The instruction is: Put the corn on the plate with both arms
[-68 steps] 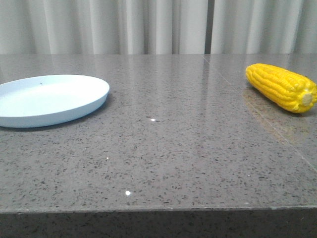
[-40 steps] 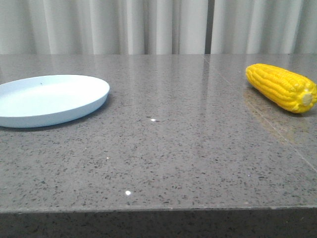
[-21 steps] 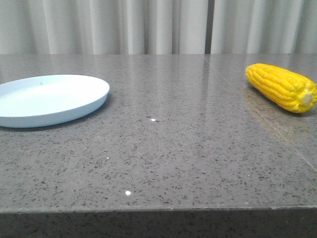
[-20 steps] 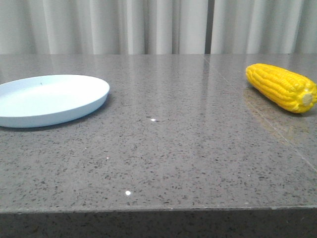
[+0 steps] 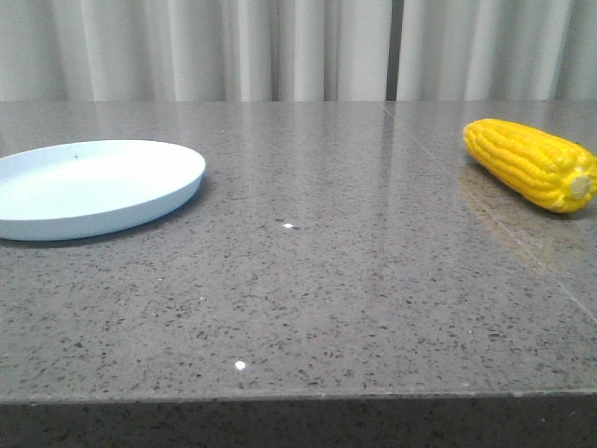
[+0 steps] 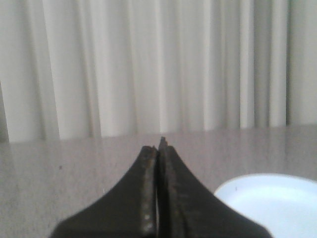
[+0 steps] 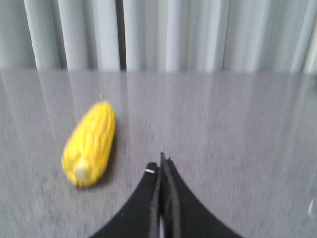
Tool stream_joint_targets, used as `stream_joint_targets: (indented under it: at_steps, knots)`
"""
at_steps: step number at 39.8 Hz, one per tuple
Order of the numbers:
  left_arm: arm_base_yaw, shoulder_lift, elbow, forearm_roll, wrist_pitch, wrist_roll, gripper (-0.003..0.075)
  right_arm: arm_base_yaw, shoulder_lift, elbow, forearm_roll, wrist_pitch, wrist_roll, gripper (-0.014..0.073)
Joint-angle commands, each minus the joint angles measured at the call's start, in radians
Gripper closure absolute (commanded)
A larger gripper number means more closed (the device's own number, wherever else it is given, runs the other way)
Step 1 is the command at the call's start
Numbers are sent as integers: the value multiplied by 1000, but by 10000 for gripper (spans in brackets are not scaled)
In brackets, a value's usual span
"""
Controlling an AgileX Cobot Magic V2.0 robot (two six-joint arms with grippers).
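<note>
The corn (image 5: 530, 164) lies on its side near the right edge of the counter (image 5: 308, 280), stub end toward the front, well apart from the plate (image 5: 93, 187) at the left edge, so each arm has one thing on its own side. The left claw (image 6: 158, 148) and the right claw (image 7: 161, 166) both have their fingers pressed together, holding nothing; the right one is raised well above the table, probably ahead of a reach.

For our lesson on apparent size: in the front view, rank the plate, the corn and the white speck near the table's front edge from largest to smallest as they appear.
1. The plate: widest, though cut off at the left edge.
2. The corn: clearly narrower.
3. The white speck: tiny, despite sitting nearest the camera.
</note>
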Motion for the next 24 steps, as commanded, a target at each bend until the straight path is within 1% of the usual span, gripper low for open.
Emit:
stream_joint_targets:
  at_steps: [1, 5, 7, 10, 14, 20, 22, 24]
  knots:
    - [0, 27, -152, -16, 2, -13, 741, -3, 21, -156, 1, 1, -3, 697]
    - [0, 128, -274, -16, 159, -8, 741, -3, 117, -265, 42, 62, 15, 704]
    - [0, 185, -327, -16, 217, -3, 741, -3, 172, -314, 61, 78, 15, 706]
    - [0, 275, -370, -16, 226, -3, 741, -3, 269, -356, 67, 70, 15, 706]
    - [0, 351, -398, -16, 220, -3, 741, -3, 360, -373, 67, 44, 14, 706]
    - [0, 374, -400, -16, 224, -3, 740, -3, 396, -373, 67, -2, 14, 699]
    - [0, 374, -400, -16, 224, -3, 737, -3, 396, -373, 67, -14, 14, 678]
    - [0, 374, -400, -16, 222, -3, 708, -3, 396, -373, 67, -19, 14, 625]
